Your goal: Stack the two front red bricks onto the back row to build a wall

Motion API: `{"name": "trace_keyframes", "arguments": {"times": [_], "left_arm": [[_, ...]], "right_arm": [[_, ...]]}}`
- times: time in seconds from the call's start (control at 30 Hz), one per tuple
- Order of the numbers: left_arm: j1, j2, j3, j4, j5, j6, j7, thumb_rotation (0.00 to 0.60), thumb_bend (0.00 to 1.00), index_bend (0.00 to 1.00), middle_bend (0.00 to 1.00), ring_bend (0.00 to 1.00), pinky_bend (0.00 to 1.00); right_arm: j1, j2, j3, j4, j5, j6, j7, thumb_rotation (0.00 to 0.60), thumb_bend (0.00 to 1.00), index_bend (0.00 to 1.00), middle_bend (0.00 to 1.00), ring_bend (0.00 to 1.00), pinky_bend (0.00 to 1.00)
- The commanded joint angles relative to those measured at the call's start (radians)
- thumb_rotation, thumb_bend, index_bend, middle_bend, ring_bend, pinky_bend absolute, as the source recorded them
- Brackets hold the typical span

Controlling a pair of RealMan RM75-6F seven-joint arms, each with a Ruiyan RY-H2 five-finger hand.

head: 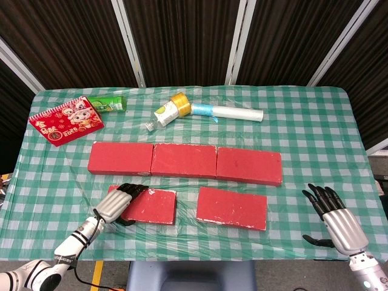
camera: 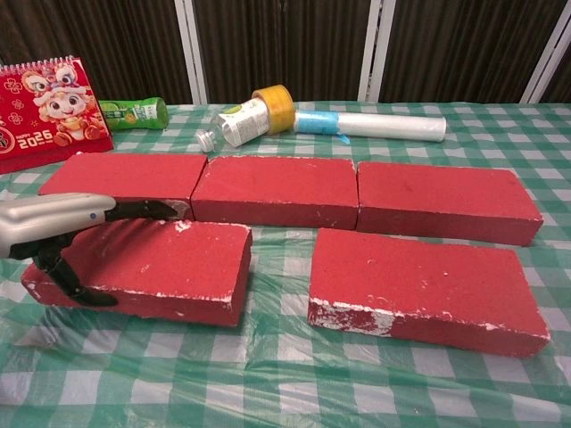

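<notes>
Near the front edge of the green-and-white checked, plastic-covered table [head: 303, 121], the left hand [head: 119, 203] is gripping the left end of the left front red brick [head: 151, 206], tilting it. The right front red brick [head: 231, 208] is lying flat beside it, before the back row of three red bricks [head: 184, 161]. The right hand [head: 333, 213] is hovering, fingers spread, at the front right corner. Dark slatted panels are lining the room behind.

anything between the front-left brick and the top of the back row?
Nothing visible. The left hand grips the front-left brick at its left end, and the top of the back-left brick right behind it is bare. The tape roll, bottle and calendar sit further back on the table.
</notes>
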Motion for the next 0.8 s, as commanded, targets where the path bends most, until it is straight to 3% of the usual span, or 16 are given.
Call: {"name": "trace_keyframes", "arguments": {"times": [0.03, 0.27, 0.47, 0.6, 0.8], "left_arm": [[-0.006, 0.020, -0.017, -0.014, 0.005, 0.024, 0.004, 0.600, 0.25, 0.00, 0.40, 0.60, 0.67], [-0.051, 0.065, -0.101, -0.011, -0.036, 0.032, -0.013, 0.600, 0.25, 0.00, 0.41, 0.62, 0.69], [-0.143, 0.064, -0.178, 0.096, -0.107, -0.079, -0.109, 0.600, 0.25, 0.00, 0.40, 0.62, 0.69], [-0.201, 0.018, -0.204, 0.225, -0.143, -0.146, -0.147, 0.600, 0.25, 0.00, 0.39, 0.62, 0.69], [-0.243, -0.021, -0.209, 0.311, -0.140, -0.196, -0.201, 0.600, 0.25, 0.00, 0.38, 0.61, 0.67]], "right_arm": [[0.001, 0.000, 0.002, 0.000, 0.004, -0.003, 0.000, 0.600, 0.09, 0.00, 0.00, 0.00, 0.00], [0.005, -0.001, 0.010, 0.000, 0.023, -0.014, -0.003, 0.600, 0.09, 0.00, 0.00, 0.00, 0.00], [0.010, -0.004, 0.023, -0.003, 0.056, -0.032, -0.010, 0.600, 0.09, 0.00, 0.00, 0.00, 0.00], [0.012, -0.005, 0.031, -0.006, 0.075, -0.039, -0.016, 0.600, 0.09, 0.00, 0.00, 0.00, 0.00], [0.016, -0.008, 0.039, -0.008, 0.098, -0.053, -0.028, 0.600, 0.09, 0.00, 0.00, 0.00, 0.00]]}}
